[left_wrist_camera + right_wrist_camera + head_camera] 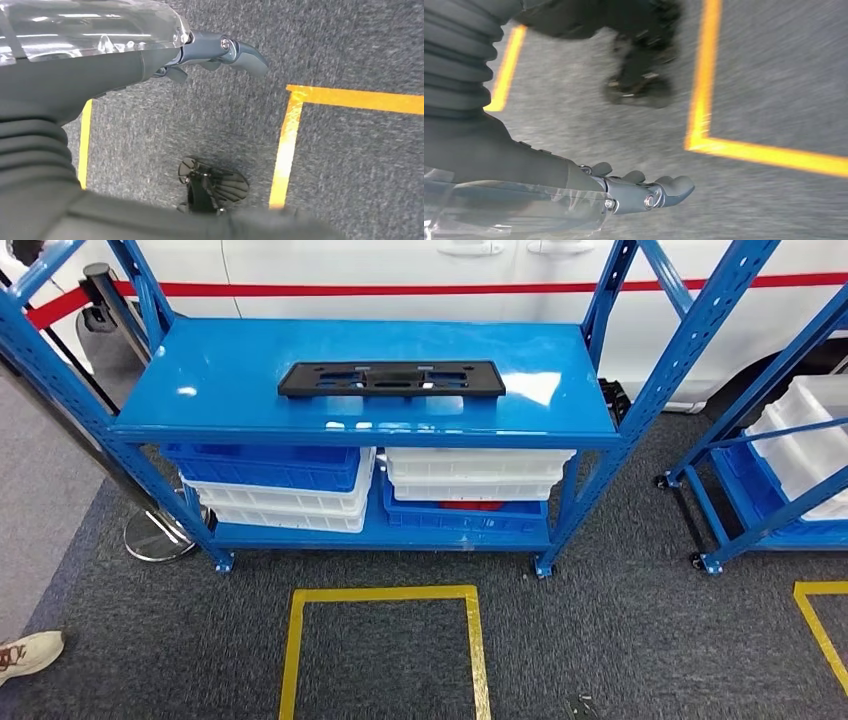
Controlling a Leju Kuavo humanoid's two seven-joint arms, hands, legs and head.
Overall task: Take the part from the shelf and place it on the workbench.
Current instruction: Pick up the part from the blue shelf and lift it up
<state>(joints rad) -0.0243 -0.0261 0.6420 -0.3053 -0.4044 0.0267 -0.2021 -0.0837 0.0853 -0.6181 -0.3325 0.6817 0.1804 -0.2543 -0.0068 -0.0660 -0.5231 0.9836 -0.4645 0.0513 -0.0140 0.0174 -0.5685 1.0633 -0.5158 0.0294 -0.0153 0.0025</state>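
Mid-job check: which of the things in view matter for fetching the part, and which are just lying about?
For the job:
- flat black plastic part lying on the top shelf
- blue metal shelf rack holding it
- left hand and right hand, both empty over the carpet

Lying about:
- white and blue plastic crates on the lower shelf
- yellow floor tape
- a person's shoe

Left robot hand [220, 52] empty, grey carpet [210, 120], yellow tape [285, 150]

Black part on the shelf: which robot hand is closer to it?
Probably left, but barely: the black part sits slightly to the robot's left. The left robot hand and the right robot hand both hang over the carpet, nowhere near it.
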